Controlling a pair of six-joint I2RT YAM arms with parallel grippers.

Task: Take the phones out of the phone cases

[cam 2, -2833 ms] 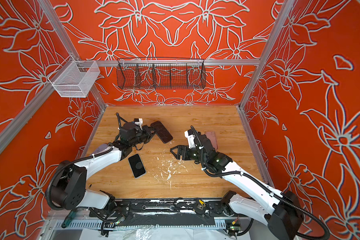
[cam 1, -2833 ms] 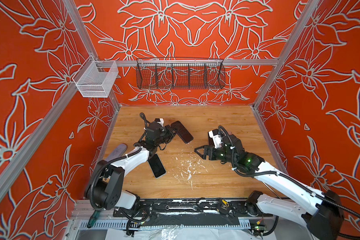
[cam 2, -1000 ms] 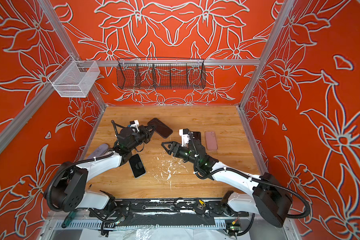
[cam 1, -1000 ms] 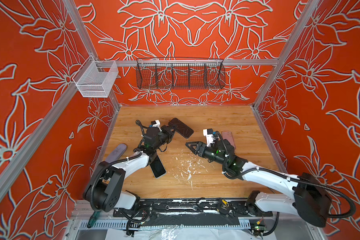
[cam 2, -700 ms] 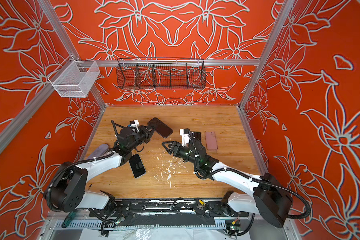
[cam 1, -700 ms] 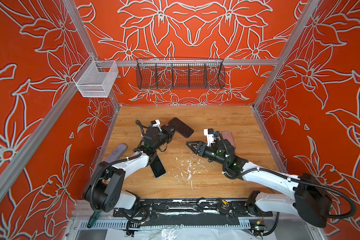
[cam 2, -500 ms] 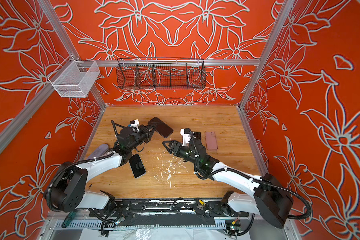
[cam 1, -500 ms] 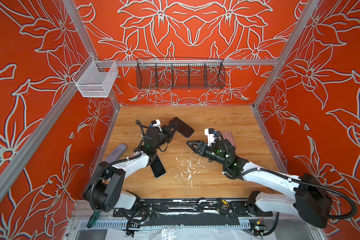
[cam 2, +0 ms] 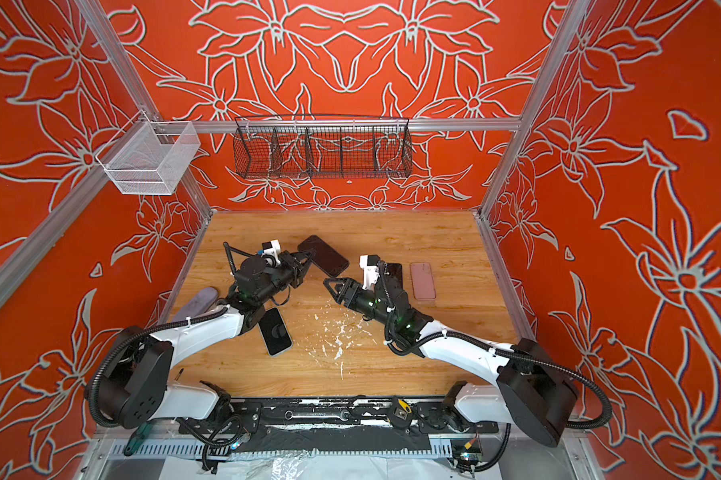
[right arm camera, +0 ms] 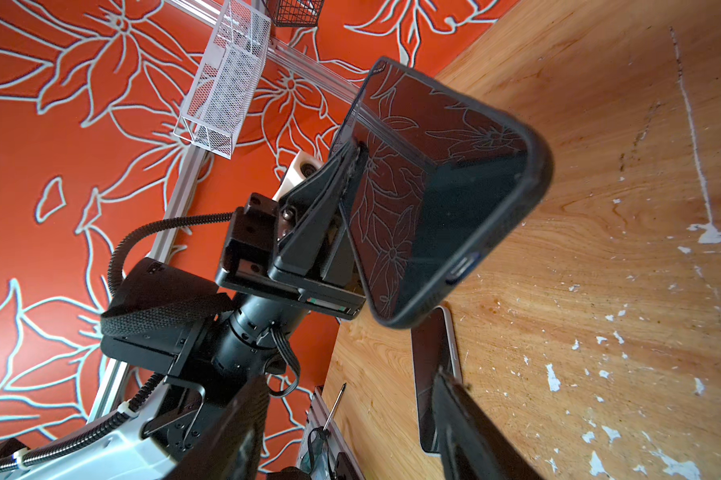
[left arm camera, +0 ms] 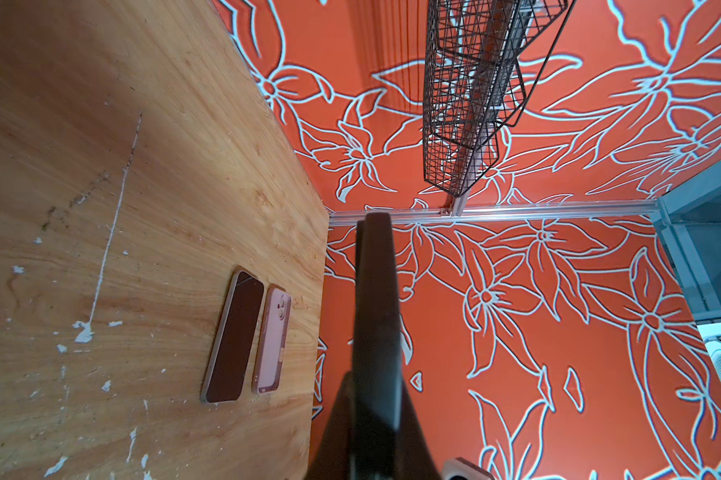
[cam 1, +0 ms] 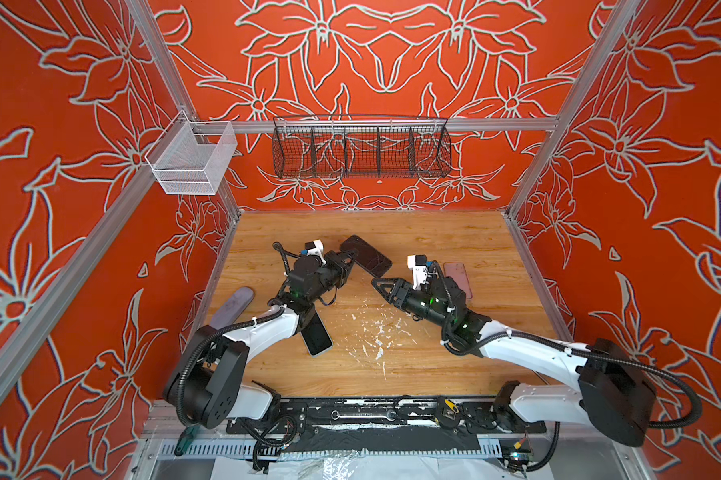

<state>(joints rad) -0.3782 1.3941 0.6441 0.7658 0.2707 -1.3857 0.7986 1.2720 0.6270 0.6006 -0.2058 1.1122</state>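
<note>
Moved since earlier: the right arm has swung in from the right side of the table (cam 1: 392,232) toward the middle, and its pincer now points at the raised phone. The left arm still holds that phone up.
Phone: the phone (cam 1: 366,256) (cam 2: 323,255) has a dark glossy screen. It sits in a black case (right arm camera: 533,174) with rounded corners and is tilted, off the table, left of centre.
Left pincer: the left pincer (cam 1: 347,260) (right arm camera: 352,153) is clamped tight on one long edge of the phone and case.
Right pincer: the right pincer (cam 1: 381,289) (right arm camera: 350,376) has its jaws partly spread and holds nothing. Its tips are near the phone's lower end but apart from it.
Right wrist view only: the screen mirrors the wall's flower pattern, and a port opening shows in the case's bottom edge.
Left wrist view only: the phone appears edge-on as a thin dark slab (left arm camera: 375,311). Beyond it a dark-screened phone (left arm camera: 236,340) and a pink phone (left arm camera: 273,338) lie side by side on the table.
Top views: a white-edged phone (cam 1: 319,338) lies partly under the left arm, and a grey case (cam 1: 232,305) rests at the table's left edge.
</note>
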